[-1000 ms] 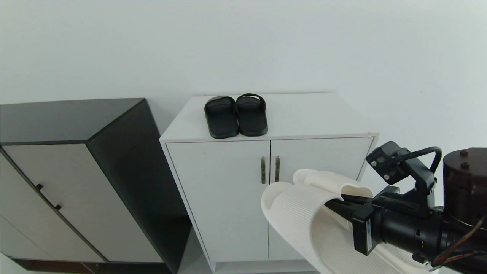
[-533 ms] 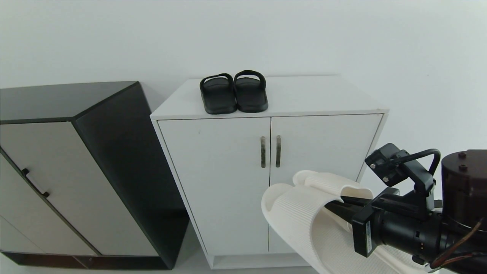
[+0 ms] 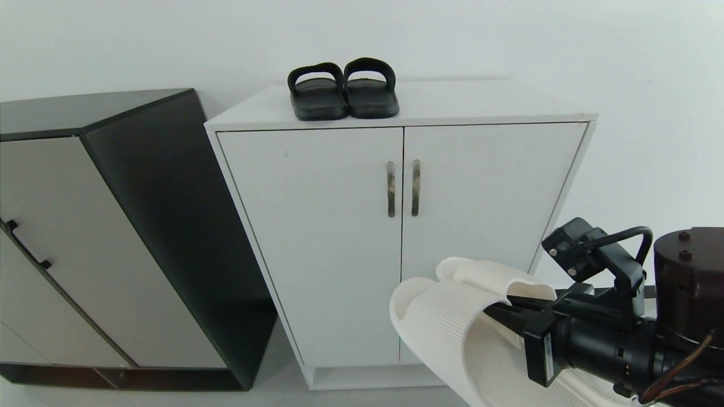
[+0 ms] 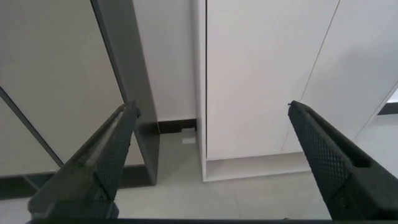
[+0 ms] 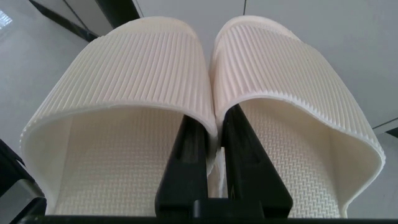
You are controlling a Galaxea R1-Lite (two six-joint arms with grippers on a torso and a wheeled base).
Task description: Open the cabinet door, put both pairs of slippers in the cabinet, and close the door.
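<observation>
Pinched together at their inner edges, the cream slippers (image 3: 447, 333) are held by the right gripper (image 3: 500, 308) low in front of the white cabinet (image 3: 317, 237), down by the bottom of its right door. Its two fingers (image 5: 186, 168) are drawn in close, with both slippers' inner walls squeezed between them and the rounded ends pointed toward the cabinet. The black slippers (image 3: 343, 90) are parked side by side on top of the cabinet, left of its middle and near the front edge. Both doors are seen closed, the two handles (image 3: 390, 188) sat either side of the middle seam. The left gripper (image 4: 212, 109) is spread wide with nothing gripped, and it's aimed at the cabinet's lower left corner. A black cabinet (image 3: 141, 186) is stood just left of the white one.
</observation>
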